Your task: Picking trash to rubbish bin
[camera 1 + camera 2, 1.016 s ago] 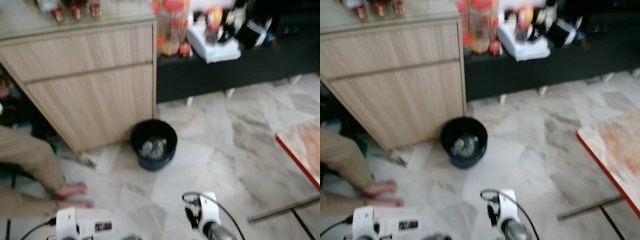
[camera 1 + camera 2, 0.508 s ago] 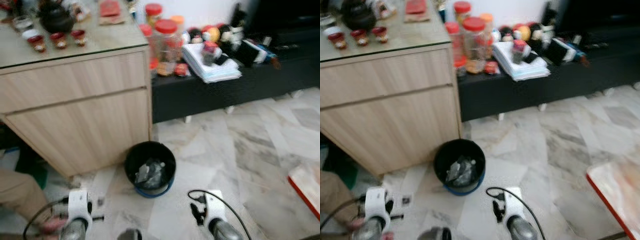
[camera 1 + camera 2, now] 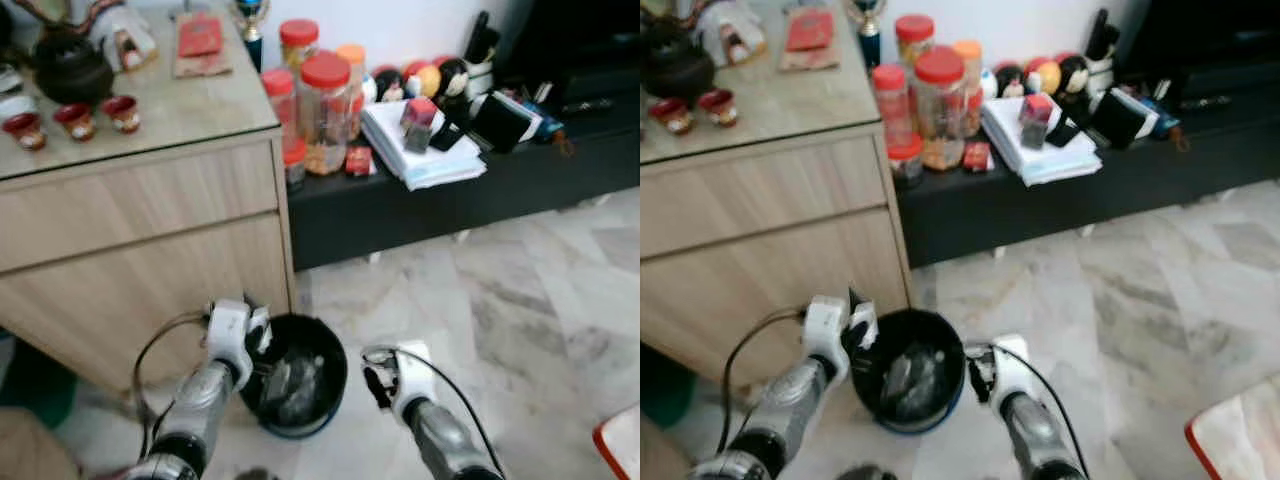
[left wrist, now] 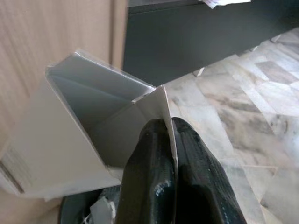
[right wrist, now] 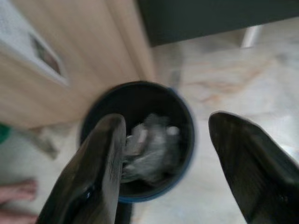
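left wrist view: left claw grips opened carton, mouth upward; right claw spread.

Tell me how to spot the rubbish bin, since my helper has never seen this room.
Start at the light wooden cabinet with the teapot and small red cups on top. On the marble floor at its front right corner, near the low black shelf, stands the rubbish bin. It is the one round black container on the floor, already holding crumpled trash.
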### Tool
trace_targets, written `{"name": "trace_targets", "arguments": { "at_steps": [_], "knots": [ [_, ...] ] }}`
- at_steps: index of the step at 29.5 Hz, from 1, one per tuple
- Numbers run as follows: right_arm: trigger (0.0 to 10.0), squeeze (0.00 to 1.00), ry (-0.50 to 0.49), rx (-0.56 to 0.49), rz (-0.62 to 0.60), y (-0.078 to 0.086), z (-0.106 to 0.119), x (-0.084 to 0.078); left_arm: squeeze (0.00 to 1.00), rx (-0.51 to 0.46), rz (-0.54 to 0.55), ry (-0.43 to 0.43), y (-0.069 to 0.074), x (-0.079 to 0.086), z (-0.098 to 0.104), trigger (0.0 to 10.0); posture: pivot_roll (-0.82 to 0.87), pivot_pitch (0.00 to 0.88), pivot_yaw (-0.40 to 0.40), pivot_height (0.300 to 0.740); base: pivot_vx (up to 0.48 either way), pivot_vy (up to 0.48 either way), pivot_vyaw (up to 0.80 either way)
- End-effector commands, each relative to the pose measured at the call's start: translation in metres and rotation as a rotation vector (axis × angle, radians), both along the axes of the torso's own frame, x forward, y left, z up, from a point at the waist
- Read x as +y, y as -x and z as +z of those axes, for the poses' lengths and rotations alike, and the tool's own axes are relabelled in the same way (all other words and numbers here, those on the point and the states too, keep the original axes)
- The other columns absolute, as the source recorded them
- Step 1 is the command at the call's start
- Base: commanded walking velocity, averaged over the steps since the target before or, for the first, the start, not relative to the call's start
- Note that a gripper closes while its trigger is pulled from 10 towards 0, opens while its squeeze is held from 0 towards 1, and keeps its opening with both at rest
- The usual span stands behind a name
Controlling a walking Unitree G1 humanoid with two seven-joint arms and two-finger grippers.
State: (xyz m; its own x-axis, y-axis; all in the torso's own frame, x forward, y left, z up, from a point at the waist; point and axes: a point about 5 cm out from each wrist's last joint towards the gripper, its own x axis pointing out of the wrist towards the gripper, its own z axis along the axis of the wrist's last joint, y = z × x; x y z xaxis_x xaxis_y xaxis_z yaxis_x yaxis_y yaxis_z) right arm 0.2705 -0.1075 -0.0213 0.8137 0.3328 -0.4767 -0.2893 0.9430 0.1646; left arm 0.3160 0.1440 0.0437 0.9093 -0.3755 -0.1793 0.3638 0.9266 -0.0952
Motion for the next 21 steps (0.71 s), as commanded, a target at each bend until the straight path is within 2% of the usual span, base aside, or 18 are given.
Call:
{"name": "trace_targets", "arguments": {
  "at_steps": [1,7,14,21],
  "knots": [
    [10.0,0.0,-0.003,0.018,0.023,0.005,-0.004,0.0,0.0,0.098,-0.021,0.016,0.015,0.002,-0.02,10.0,0.1,0.187,0.002,0.74,0.0,0.0,0.0],
    [10.0,0.0,-0.002,-0.011,0.124,0.002,0.001,0.012,0.0,0.198,-0.065,0.04,0.026,0.0,-0.035,10.0,0.1,0.196,-0.002,0.74,0.0,0.0,0.0],
    [10.0,0.0,-0.006,-0.029,0.197,0.001,0.005,0.022,0.0,0.338,-0.201,0.167,0.041,-0.016,-0.049,10.0,0.1,0.2,-0.003,0.74,0.0,0.0,0.0],
    [10.0,0.0,-0.029,-0.057,0.221,-0.003,0.01,0.028,0.0,0.342,-0.184,0.15,0.04,-0.016,-0.049,10.0,0.1,0.203,-0.004,0.74,0.0,0.0,0.0]
  ]
}}
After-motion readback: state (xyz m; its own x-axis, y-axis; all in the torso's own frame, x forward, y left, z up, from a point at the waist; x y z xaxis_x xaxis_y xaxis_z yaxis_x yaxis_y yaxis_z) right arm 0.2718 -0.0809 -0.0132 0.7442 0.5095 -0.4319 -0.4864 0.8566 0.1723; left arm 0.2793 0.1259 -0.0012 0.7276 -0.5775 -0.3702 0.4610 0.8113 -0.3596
